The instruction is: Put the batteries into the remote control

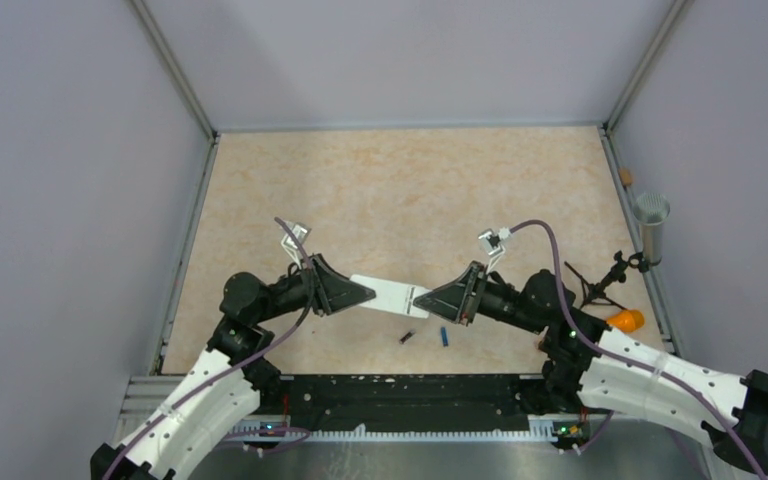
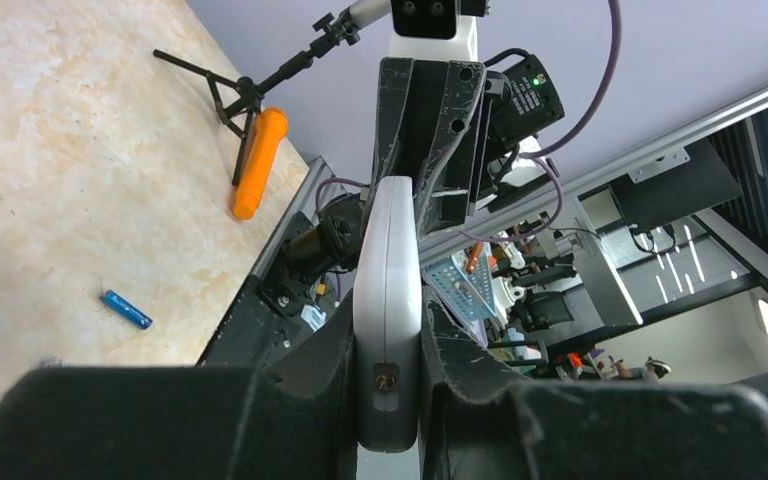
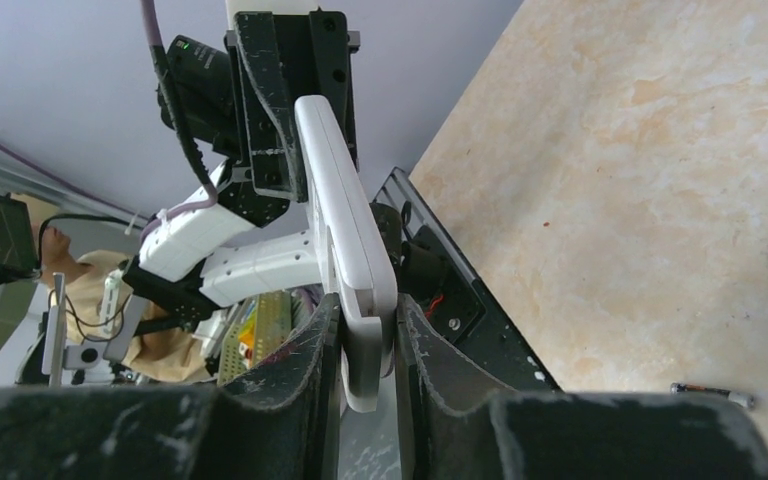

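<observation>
- Could drop the remote control [image 1: 392, 295] onto the table [image 1: 390, 190] with a loose pinch at either end; held up in the air, off the table.
- Could bend or twist the white case by pulling two ways at once, one claw on each end.
- Could knock the two batteries away on the way down: both lying on the table right below the remote control, the dark battery [image 1: 408, 337] just beside the blue battery [image 1: 443, 336], not touching.
- Could roll them toward the near edge with one small bump; round and tiny, so hard to pinch.
- Can see the battery door partly slid off at the right end; could push a battery at the wrong side.
- No free claw for a battery right now; could tip the remote control when letting go with one.
- Left gripper [image 1: 365, 292]: nearly closed, squeezing the left end of the remote control, pads flat against its sides.
- Right gripper [image 1: 422, 297]: nearly closed too, pinching the right end, both fingers touching it.
- Nothing else in either claw; orange thing [image 1: 624, 320] well off to the right.
</observation>
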Motion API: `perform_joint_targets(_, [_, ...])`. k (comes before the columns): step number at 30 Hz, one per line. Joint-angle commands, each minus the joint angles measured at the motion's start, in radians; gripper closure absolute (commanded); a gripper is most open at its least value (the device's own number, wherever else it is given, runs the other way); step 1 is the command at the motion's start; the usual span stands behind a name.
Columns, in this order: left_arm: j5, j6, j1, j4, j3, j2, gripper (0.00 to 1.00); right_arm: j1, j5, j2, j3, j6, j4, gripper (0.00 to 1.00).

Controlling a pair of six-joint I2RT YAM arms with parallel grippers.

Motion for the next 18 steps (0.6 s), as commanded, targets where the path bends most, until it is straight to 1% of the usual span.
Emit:
perform_joint_targets(1, [-0.093, 0.02, 0.028, -0.009, 0.001, -0.011, 1.0, -0.006, 0.057, -0.086, -0.02, -0.025, -0.04, 1.0])
perform_joint_targets(9, [-0.135, 0.035, 0.031, -0.049, 0.008, -0.026, 1.0, -0.006, 0.091, -0.153, -0.024, -0.028, -0.114, 1.0])
perform_joint_targets(13, [-0.173, 0.081, 0.036, -0.146, 0.033, -0.052, 1.0, -0.007, 0.135, -0.174, -0.015, -0.041, -0.171, 1.0])
perform_joint_targets(18, [-0.21, 0.129, 0.04, -0.239, 0.061, -0.074, 1.0, -0.007, 0.175, -0.146, 0.01, -0.053, -0.208, 1.0])
